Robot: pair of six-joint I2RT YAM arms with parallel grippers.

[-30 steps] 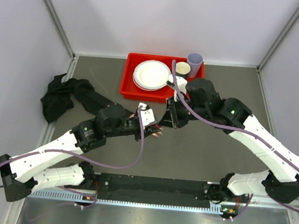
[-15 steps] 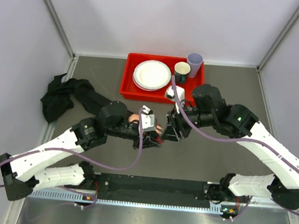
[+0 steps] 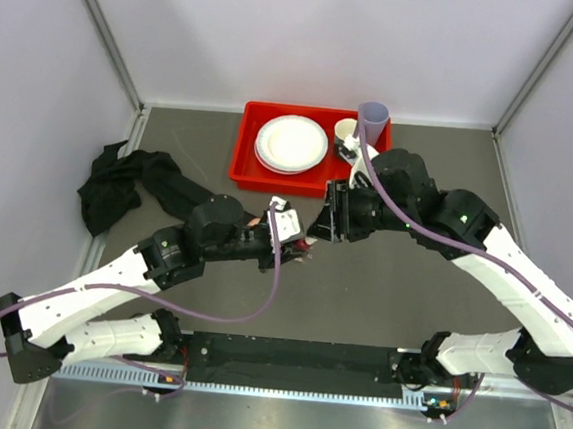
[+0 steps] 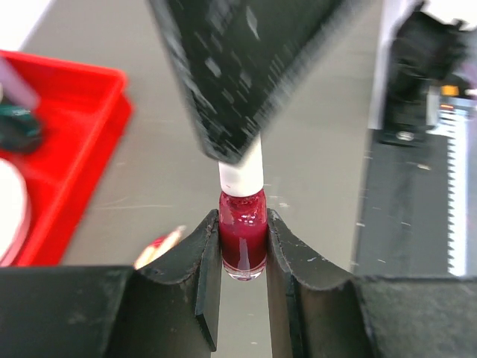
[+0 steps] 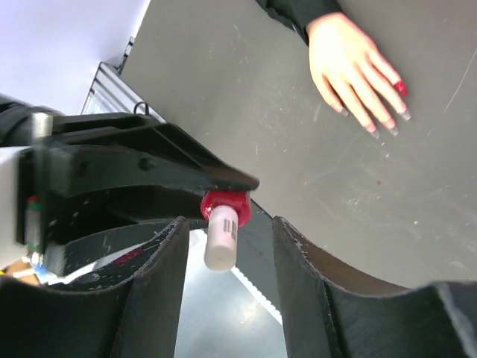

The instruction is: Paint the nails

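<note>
Over the last second the right tool [image 5: 227, 224] has gone from nearly pressed together to spread, and its wrist has swung up toward the red tray [image 3: 245, 143], so that it now hides part of the dark cup [image 3: 346, 129] standing in the tray's right end. At present both tools meet over the desk [image 5: 246, 97] just on the near side of the tray's front edge. The left tool [image 4: 243, 221] is pinching a small polish bottle [image 4: 243, 242] of dark red liquid, its two black fingers [image 4: 209, 261] pressed against the glass on either side. A white cap [image 5: 221, 240] sits on the bottle's neck, and the right tool's fingers stand on either side of this cap with a gap showing on each side, touching nothing. The mannequin hand [image 5: 350, 67] lies flat, palm down, on the desk on the near side of the tray's left half, largely hidden under the left arm in the top view; its black sleeve [image 3: 163, 189] trails away to a heap of black cloth [image 3: 106, 191] well to the left of the tray. Of its nails [image 5: 389, 124], most look pale or greyish in the right wrist view, while one red nail [image 5: 400, 87] on an outer finger is clearly coloured. White plates [image 3: 291, 143] are stacked in the middle of the tray, and a lilac cup [image 3: 373, 117] stands at the tray's far right corner.
</note>
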